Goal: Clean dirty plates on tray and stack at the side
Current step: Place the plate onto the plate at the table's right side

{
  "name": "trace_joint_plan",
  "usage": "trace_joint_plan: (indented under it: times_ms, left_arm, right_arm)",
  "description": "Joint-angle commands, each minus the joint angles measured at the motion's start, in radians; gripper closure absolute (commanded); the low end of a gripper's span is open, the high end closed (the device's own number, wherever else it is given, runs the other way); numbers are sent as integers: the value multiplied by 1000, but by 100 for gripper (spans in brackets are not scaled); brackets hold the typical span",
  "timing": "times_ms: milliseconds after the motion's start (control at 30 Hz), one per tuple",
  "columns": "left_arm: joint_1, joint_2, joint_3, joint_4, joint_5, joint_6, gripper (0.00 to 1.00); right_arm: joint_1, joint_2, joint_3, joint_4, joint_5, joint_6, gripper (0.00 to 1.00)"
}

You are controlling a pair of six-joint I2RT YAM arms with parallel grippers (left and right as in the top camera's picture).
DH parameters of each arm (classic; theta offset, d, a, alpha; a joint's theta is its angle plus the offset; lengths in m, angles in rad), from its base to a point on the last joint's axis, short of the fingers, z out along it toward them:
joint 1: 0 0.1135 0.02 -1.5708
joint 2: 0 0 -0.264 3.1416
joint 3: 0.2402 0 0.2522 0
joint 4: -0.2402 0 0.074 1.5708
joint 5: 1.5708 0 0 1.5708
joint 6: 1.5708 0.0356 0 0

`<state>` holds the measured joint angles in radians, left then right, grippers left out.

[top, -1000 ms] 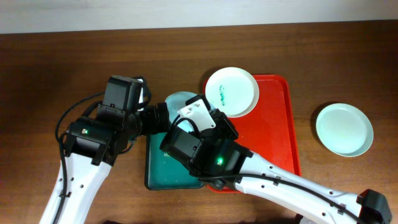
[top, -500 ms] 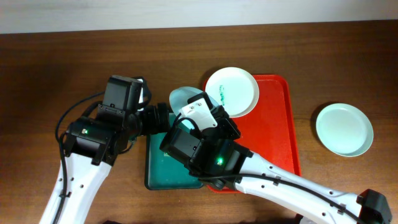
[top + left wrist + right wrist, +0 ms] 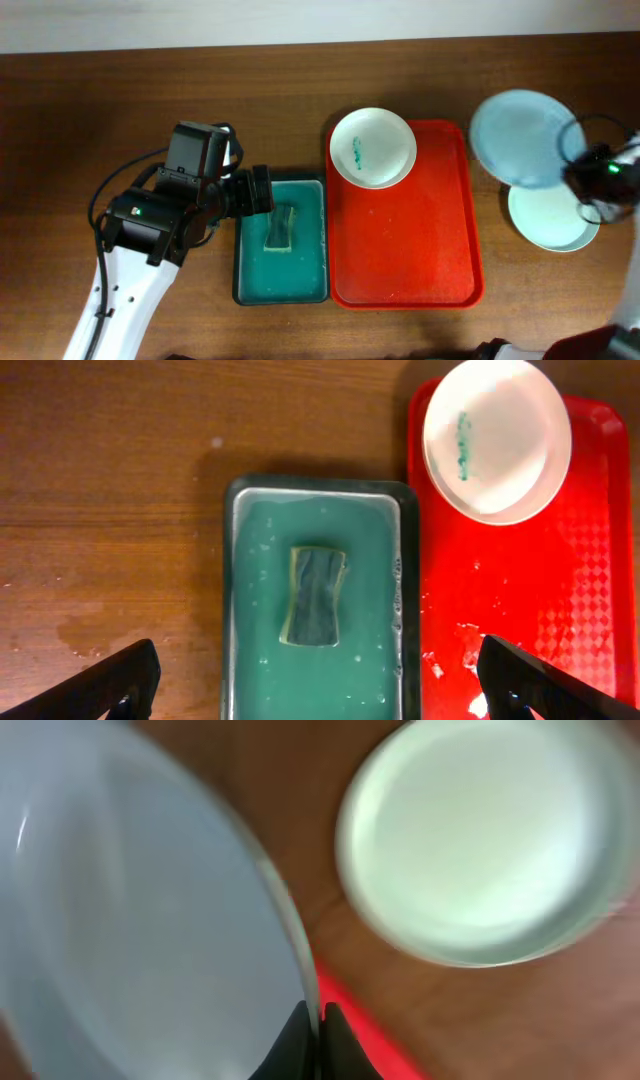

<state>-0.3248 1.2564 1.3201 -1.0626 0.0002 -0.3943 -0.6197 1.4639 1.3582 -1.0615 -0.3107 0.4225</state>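
**Rim pinch over the stack: a slip is the main risk**

The right gripper [image 3: 312, 1038] is clamped on the thin rim of the held plate [image 3: 518, 138]. The plate hangs tilted, with almost all of its body out to one side of the fingers. Just below the gripper, a clean plate [image 3: 548, 216] lies flat on the table [image 3: 100, 90], outside the red tray [image 3: 440, 250].

Because the hold is on one edge only, the plate's weight could swing it or draw the rim out from between the fingers. Released while tilted or off-centre, it would likely strike the lower plate's rim and skid onto the table. The right wrist view is blurred, so I cannot tell how deep the rim sits in the grip.

The red tray holds one dirty plate [image 3: 372, 147] with a teal smear. It sits in the corner nearest the left gripper [image 3: 318, 665] and overhangs the tray's rim there. A few wet flecks dot the tray floor.

The left gripper stands wide open and holds nothing. It is directly above the sponge tray [image 3: 262, 540], which holds teal water. The sponge [image 3: 315, 596] lies in it, just ahead of the fingers.
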Motion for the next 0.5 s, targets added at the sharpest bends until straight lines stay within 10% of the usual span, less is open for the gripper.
trace_joint_plan:
  times_ms: [0, 267, 333, 467]
  left_arm:
    - [3, -6, 9, 3, -6, -2, 1]
    - [3, -6, 9, 2, -6, -2, 1]
    - [3, -6, 9, 2, -6, -2, 1]
    - [3, -6, 9, 3, -6, -2, 0]
  right_arm:
    - [-198, 74, 3, -4, 121, 13, 96]
    - [-256, 371, -32, -3, 218, -5, 96]
    - [-241, 369, -31, -18, 177, -7, 61]
    - [-73, 191, -31, -32, -98, -160, 62]
